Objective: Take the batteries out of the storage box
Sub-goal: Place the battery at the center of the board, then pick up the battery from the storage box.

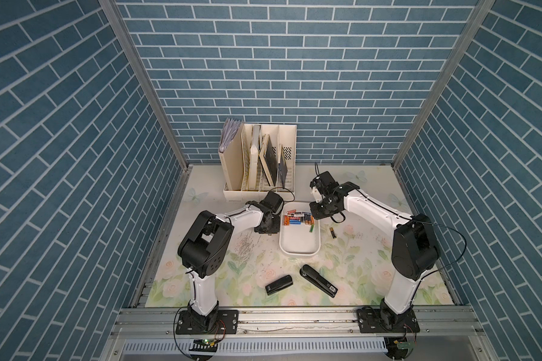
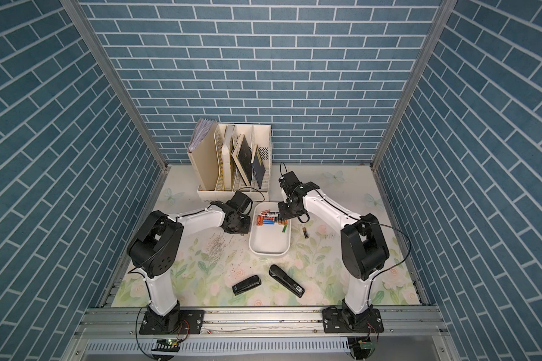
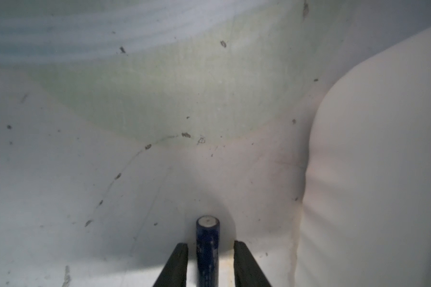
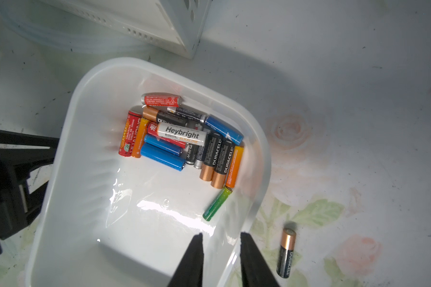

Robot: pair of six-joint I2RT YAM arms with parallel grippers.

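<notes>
On the flowered table [image 1: 357, 265], below the cream file holder [image 1: 257, 162] at upper centre, the white storage box [image 1: 298, 243] sits at mid-frame, where I judge either side can reach it. The batteries [image 4: 182, 139] lie heaped at its upper end in both top views, with one green cell [image 4: 217, 203] just clear of the pile. My right pincer [image 4: 220, 236] hangs unclenched and empty over the box's edge at the bottom of the right wrist view, seemingly lining up a pick. My left pincer [image 3: 210, 244], just outside the box wall, stands released around a blue cell [image 3: 207, 233], with daylight on either side; I judge this a set-down. One black-and-gold cell [image 4: 287, 253] lies on the table at lower right. The frame cuts off the blue cell's lower end, my left arm [image 1: 241, 215] hides it in both top views, and the overlapping heap defies counting.
</notes>
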